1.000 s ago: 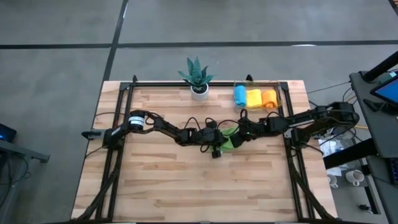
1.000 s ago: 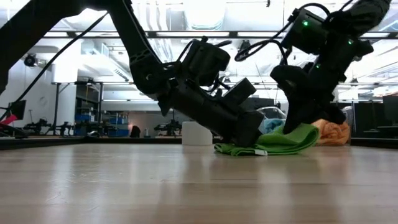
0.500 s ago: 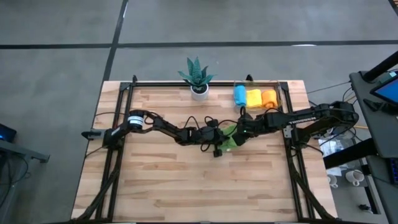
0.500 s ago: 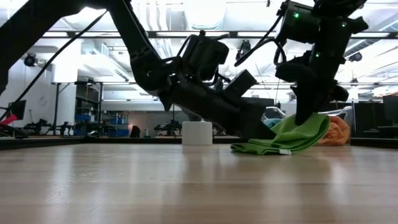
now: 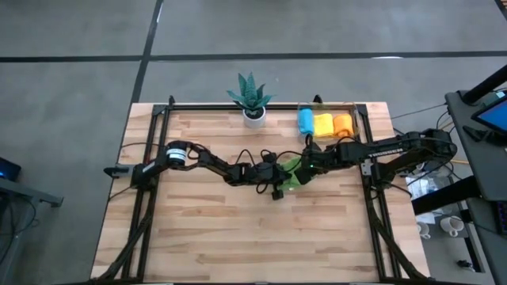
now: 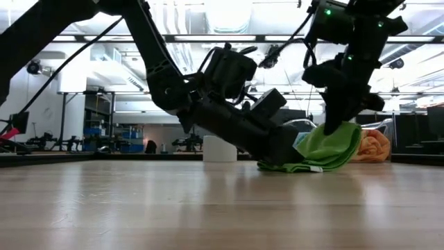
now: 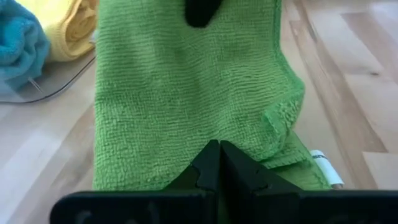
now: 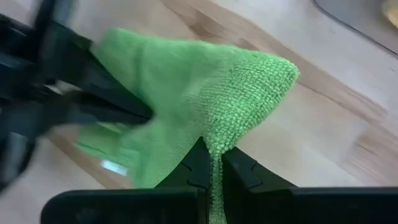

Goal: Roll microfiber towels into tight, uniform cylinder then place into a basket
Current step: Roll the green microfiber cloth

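One green towel [image 5: 295, 172] lies mid-table, touched at one edge by the left gripper [image 5: 287, 176] and lifted at the other by the right gripper [image 5: 305, 168], only the right one clamped on cloth, while the basket [image 5: 360, 120] near the far right corner holds apparently three rolls.

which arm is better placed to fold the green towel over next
Right, probably. The right end effector is shut on a raised edge of the green microfiber towel, lifted off the wooden table. The left end effector pins the low edge down.
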You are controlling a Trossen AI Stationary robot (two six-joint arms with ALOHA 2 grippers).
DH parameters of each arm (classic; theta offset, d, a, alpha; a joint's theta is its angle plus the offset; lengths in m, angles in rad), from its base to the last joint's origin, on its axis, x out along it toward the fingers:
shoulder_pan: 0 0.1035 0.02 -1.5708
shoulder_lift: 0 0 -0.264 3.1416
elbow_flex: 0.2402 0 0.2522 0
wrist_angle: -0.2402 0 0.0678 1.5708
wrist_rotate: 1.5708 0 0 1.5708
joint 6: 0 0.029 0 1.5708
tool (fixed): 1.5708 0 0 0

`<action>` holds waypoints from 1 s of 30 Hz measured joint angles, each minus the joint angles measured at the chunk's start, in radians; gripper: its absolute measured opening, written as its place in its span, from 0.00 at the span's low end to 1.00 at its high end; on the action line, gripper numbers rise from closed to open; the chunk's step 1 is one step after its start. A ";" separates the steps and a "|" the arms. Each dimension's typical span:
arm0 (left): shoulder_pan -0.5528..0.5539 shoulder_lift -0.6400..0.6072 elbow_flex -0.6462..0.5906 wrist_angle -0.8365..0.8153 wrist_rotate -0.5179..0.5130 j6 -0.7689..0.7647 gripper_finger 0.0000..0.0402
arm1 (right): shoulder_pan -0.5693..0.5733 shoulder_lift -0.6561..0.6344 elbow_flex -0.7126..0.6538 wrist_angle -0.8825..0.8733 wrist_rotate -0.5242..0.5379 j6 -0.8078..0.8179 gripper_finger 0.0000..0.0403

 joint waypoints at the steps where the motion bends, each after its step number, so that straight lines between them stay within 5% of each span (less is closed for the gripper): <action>1: 0.000 0.002 0.003 -0.001 0.000 0.000 0.00 | 0.000 0.000 0.005 0.008 0.000 0.000 0.03; 14: 0.000 0.053 0.041 0.007 -0.003 -0.001 0.00 | 0.000 0.087 0.007 0.078 -0.003 -0.015 0.03; 23: -0.001 0.050 0.038 -0.001 0.001 0.000 0.00 | 0.000 0.105 0.087 -0.149 0.100 -0.040 0.03; 30: 0.000 0.050 0.037 0.000 0.003 -0.023 0.00 | 0.000 0.135 0.098 -0.154 0.125 -0.044 0.03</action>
